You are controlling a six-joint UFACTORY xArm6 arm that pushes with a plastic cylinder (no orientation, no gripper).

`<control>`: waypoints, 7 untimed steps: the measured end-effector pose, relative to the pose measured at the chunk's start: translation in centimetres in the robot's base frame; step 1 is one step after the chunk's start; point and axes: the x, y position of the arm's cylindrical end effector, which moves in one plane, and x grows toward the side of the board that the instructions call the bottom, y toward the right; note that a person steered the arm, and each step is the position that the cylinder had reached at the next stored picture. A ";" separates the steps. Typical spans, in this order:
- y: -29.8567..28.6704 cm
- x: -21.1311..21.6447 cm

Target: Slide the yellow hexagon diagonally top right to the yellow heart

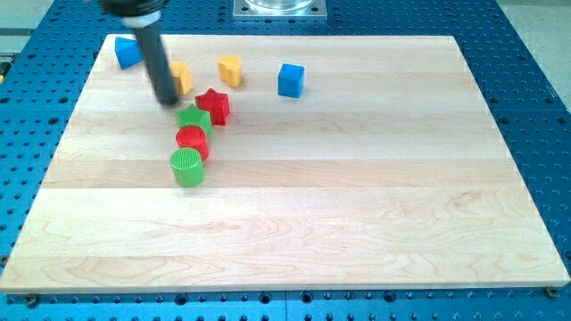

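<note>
Camera view, upper left of the frame: my tip (167,101) rests just left of the yellow hexagon (182,78), seemingly touching it, though the blurred rod hides the edge. Yellow heart (230,69) lies nearby, to the hexagon's upper right.

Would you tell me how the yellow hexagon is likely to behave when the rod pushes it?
The yellow hexagon looks squat and flat-bottomed, so it should probably slide, not tip or roll. My tip sits at its lower left edge; an off-centre push may turn it. The wooden board looks smooth, so it likely slides easily.
</note>
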 end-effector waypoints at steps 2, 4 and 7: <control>-4.7 -2.7; 5.2 -7.7; 10.7 -4.3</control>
